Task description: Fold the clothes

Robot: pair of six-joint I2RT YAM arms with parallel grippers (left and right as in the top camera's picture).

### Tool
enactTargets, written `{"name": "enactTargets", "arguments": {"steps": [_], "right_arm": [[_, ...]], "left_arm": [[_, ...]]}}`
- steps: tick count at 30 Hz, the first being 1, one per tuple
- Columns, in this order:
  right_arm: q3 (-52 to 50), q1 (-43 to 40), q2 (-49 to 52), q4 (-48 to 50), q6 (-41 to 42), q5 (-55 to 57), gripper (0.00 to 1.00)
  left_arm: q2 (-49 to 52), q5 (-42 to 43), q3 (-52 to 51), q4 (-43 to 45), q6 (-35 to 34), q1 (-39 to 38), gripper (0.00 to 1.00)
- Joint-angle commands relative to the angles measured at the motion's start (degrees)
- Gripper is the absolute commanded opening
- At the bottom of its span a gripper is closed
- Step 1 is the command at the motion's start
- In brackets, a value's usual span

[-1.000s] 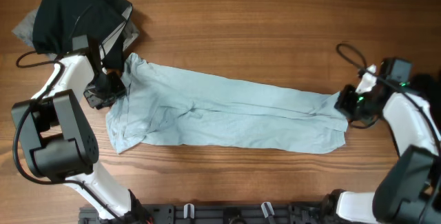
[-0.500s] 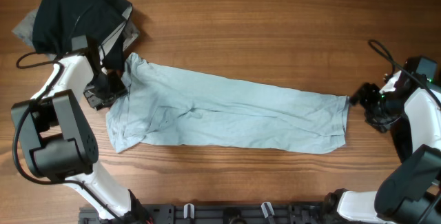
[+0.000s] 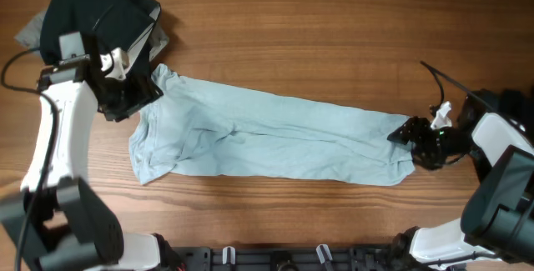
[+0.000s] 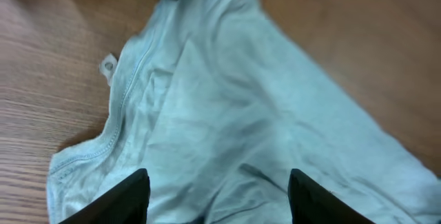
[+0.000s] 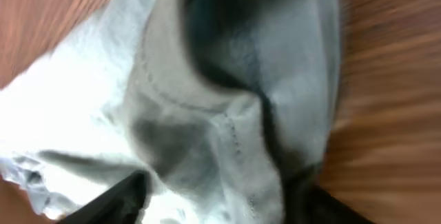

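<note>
The pale blue T-shirt (image 3: pixel 267 138), one of the clothes, lies folded into a long band across the table. Black and grey garments (image 3: pixel 96 17) are heaped at the back left. My left gripper (image 3: pixel 142 96) hovers open over the shirt's left end, near the collar seam (image 4: pixel 127 86). In the left wrist view its fingers (image 4: pixel 131 196) stand wide apart above the cloth (image 4: pixel 227 100), holding nothing. My right gripper (image 3: pixel 405 135) is at the shirt's right end. In the right wrist view it (image 5: pixel 217 182) is open, its fingers either side of a bunched fold of the shirt (image 5: pixel 227 79).
Bare wooden table (image 3: pixel 317 46) lies behind and in front of the shirt. A black cable (image 3: pixel 438 79) loops near the right arm. The robot's base rail (image 3: pixel 275 258) runs along the front edge.
The right gripper opened, drew back to the right, then returned over the shirt's right end, which now bunches. The left gripper opened wider and its arm swung leftwards and upwards.
</note>
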Motion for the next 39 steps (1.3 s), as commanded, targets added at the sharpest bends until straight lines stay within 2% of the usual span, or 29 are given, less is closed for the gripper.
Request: {"name": "enactTargets", "arguments": {"steps": [1, 3, 5, 6, 9, 10, 11, 13, 18, 28, 31, 35, 39], "right_arm": [[-6.51, 1.22, 4.42, 1.79, -2.49, -0.17, 0.57], [-7.13, 1.22, 4.42, 2.25, -2.6, -1.77, 0.57], [-7.1, 1.22, 4.42, 2.49, -2.6, -1.7, 0.75], [-7.1, 1.22, 4.42, 2.47, -2.58, -1.73, 0.73], [-7.1, 1.22, 4.42, 2.47, -2.38, -1.7, 0.36], [-6.97, 1.2, 4.39, 2.54, -2.19, -1.42, 0.15], [-6.51, 1.05, 4.39, 2.69, -0.59, -0.2, 0.04], [-4.28, 0.26, 4.24, 2.4, 3.15, 4.07, 0.04], [7.67, -2.47, 3.41, -1.44, 5.01, 4.96, 0.04], [29.73, -0.87, 2.71, -11.69, 3.26, 7.82, 0.04], [29.75, 3.76, 2.51, -15.3, 3.13, 7.82, 0.04], [29.33, 16.24, 2.51, -17.97, 3.72, 7.8, 0.04], [29.33, 29.11, 2.99, -16.09, 11.41, 11.87, 0.04]], "left_arm": [[-3.96, 1.38, 0.83, 0.81, 1.16, 0.09, 0.66], [-4.57, 1.4, 0.83, 1.03, 1.16, 0.09, 0.66], [-4.59, 1.4, 0.83, 1.01, 1.16, 0.09, 0.65], [-4.59, 1.4, 0.83, 1.01, 1.16, 0.09, 0.66], [-4.59, 1.38, 0.83, 1.05, 1.16, 0.09, 0.66], [-4.59, 1.4, 0.83, 1.05, 1.18, 0.09, 0.66], [-4.59, 1.4, 0.83, 1.05, 1.16, 0.09, 0.66], [-4.59, 1.38, 0.83, 1.05, 1.18, 0.09, 0.66], [-4.59, 0.96, 0.83, 1.18, 1.18, 0.09, 0.66], [-4.59, 0.94, 0.83, 1.46, 1.2, 0.09, 0.66], [-4.59, 0.96, 0.83, 1.46, 1.18, 0.09, 0.66], [-4.59, 0.94, 0.83, 1.46, 1.18, 0.09, 0.66], [-4.59, 0.96, 0.83, 1.44, 1.18, 0.09, 0.66]]}}
